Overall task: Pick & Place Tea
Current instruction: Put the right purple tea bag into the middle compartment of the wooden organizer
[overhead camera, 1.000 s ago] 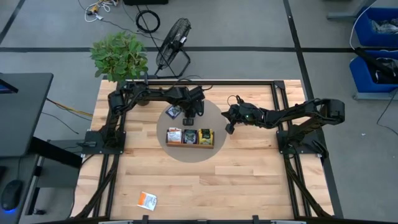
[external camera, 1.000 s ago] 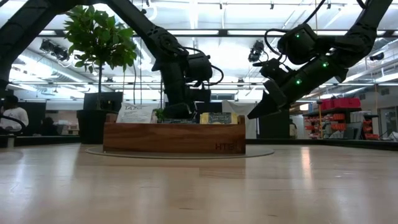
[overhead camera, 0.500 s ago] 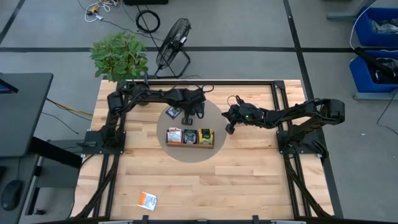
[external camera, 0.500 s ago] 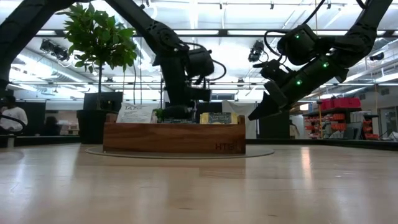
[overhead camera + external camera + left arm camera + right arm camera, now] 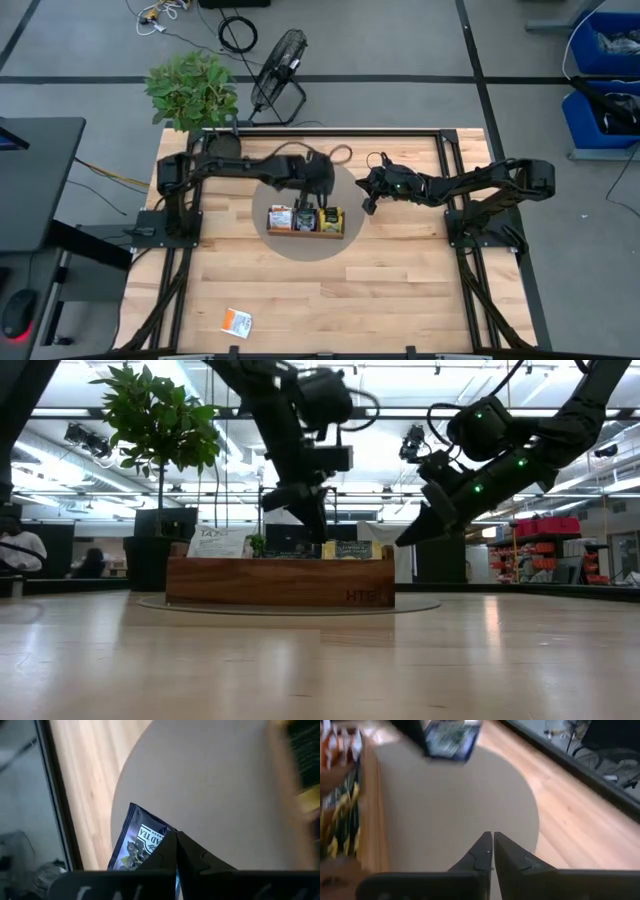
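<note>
- Navy sachet [image 5: 137, 845] pinched in left fingers [image 5: 176, 851], above the round mat [image 5: 210, 785] beside the tray [image 5: 280, 580]; "TEA" legible (rest unreadable).
- Right fingers [image 5: 492, 851] nearly closed, holding nothing, raised beside tray.
- Orange sachet [image 5: 237, 321] on counter [image 5: 400, 290], well apart.

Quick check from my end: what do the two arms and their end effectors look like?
Both arms are matte black, built of jointed segments with loose black cables looping along them. The right arm's end effector tapers to dark pointed fingers, with small green lights glowing on its wrist. The left end effector is equally dark, under a boxy wrist.
</note>
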Robot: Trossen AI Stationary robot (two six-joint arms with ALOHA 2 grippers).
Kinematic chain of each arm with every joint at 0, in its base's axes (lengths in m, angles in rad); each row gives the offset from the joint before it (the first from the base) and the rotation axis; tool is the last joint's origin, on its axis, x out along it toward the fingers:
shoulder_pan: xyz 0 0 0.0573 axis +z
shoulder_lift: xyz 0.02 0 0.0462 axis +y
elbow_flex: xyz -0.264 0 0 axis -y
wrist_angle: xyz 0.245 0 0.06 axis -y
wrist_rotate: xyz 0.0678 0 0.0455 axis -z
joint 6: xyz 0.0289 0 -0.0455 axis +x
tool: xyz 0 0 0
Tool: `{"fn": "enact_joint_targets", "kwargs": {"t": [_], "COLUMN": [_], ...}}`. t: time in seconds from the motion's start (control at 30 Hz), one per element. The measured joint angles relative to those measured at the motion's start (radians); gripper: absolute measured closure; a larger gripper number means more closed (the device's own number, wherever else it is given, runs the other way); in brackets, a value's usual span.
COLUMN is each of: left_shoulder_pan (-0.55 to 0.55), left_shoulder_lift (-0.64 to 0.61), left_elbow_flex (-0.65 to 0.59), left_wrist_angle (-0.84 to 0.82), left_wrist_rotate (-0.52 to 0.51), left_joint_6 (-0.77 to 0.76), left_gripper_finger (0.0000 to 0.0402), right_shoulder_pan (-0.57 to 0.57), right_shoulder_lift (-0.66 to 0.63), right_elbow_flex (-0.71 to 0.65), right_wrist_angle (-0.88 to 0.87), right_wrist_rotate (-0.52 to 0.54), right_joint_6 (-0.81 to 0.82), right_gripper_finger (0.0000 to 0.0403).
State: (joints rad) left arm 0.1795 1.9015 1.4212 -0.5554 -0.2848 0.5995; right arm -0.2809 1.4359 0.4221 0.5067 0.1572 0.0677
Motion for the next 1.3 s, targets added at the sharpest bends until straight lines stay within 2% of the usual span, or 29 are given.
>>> {"fn": "enact_joint_targets", "kwargs": {"t": [0.23,0.37,0.5,0.63,0.83,0.93,1.0,1.1,1.3], "left_shoulder_pan": [-0.134,-0.201,-0.257,-0.308,-0.364,-0.378,-0.385,-0.387,-0.385], "left_shoulder_lift": [0.000,0.000,0.000,0.000,0.000,0.000,0.001,0.001,0.001], "left_elbow_flex": [0.000,0.000,-0.001,-0.001,-0.002,-0.002,-0.002,-0.002,-0.002], "left_wrist_angle": [0.003,0.016,0.070,0.129,0.184,0.195,0.199,0.222,0.250], "left_wrist_rotate": [-0.134,-0.225,-0.248,-0.268,-0.313,-0.323,-0.346,-0.359,-0.385], "left_joint_6": [-0.009,-0.012,-0.003,0.037,0.068,0.092,0.115,0.139,0.179], "left_gripper_finger": [0.0401,0.0401,0.0401,0.0401,0.0401,0.0401,0.0401,0.0401,0.0401], "right_shoulder_pan": [-0.048,-0.085,-0.113,-0.125,-0.130,-0.124,-0.105,-0.081,-0.076], "right_shoulder_lift": [-0.068,-0.131,-0.145,-0.144,-0.144,-0.143,-0.130,-0.106,-0.090], "right_elbow_flex": [0.001,0.001,0.001,0.010,0.052,0.091,0.119,0.148,0.185], "right_wrist_angle": [0.075,0.096,0.165,0.165,0.117,0.040,-0.010,-0.038,-0.056], "right_wrist_rotate": [-0.136,-0.304,-0.489,-0.592,-0.686,-0.692,-0.692,-0.701,-0.665], "right_joint_6": [-0.018,0.029,0.126,0.184,0.245,0.265,0.255,0.247,0.243], "right_gripper_finger": [0.0377,0.0377,0.0371,0.0331,0.0216,0.0161,0.0137,0.0126,0.0139]}}
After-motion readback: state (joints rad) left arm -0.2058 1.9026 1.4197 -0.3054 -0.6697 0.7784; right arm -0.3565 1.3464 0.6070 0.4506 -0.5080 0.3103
